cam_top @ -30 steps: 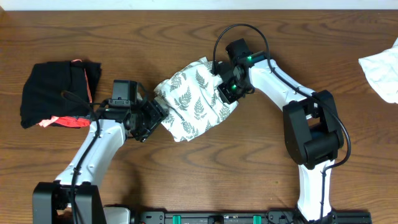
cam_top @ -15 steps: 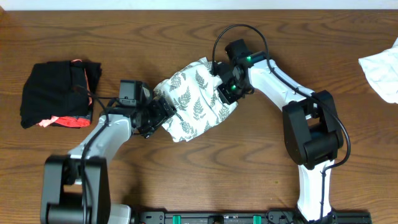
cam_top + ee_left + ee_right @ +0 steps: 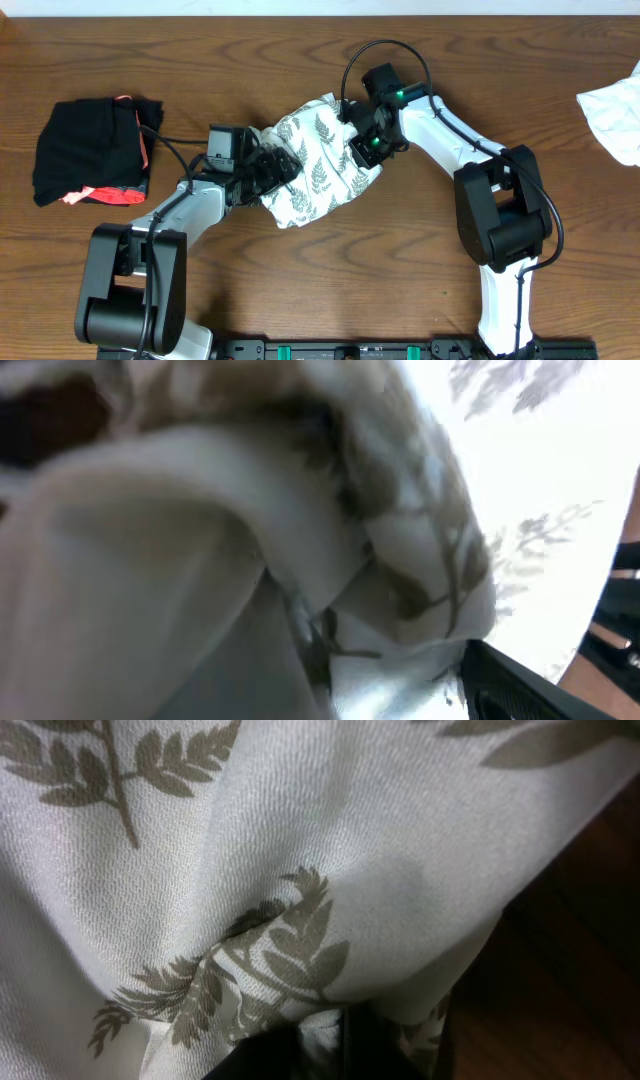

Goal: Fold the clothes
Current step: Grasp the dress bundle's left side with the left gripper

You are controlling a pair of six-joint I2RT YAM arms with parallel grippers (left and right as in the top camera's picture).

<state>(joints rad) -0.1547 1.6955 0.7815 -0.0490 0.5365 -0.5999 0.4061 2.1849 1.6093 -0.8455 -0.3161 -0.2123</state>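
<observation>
Drives the left gripper (image 3: 280, 170) farther from the black bundle (image 3: 90, 160) than a second ago, straight into the bundle-side edge of the fern-print dress (image 3: 318, 165). Leaves the dress itself where it was: a crumpled mound on the wooden table (image 3: 320, 290), to the right of the black bundle and clear of it, nowhere near flat. Holds the right gripper (image 3: 358, 155) unmoved on the side of the dress away from the bundle, pressed together on a puckered fold of printed cloth, as the right wrist view shows.

Has the left gripper spread, not closing. Shows only blurred folds crowding the left wrist camera and one dark finger (image 3: 545, 690) at the frame's edge. Ignores the plain white cloth (image 3: 612, 110), much farther still from the bundle, at the table's rim.

Reads as a reach for a second hold opposite the first, likely so as to pull the mound open between the two arms. Counts no fold as made yet. Puts the task near its beginning, with spreading to come first. Risks catching several layers at once in so thick a bunch.
</observation>
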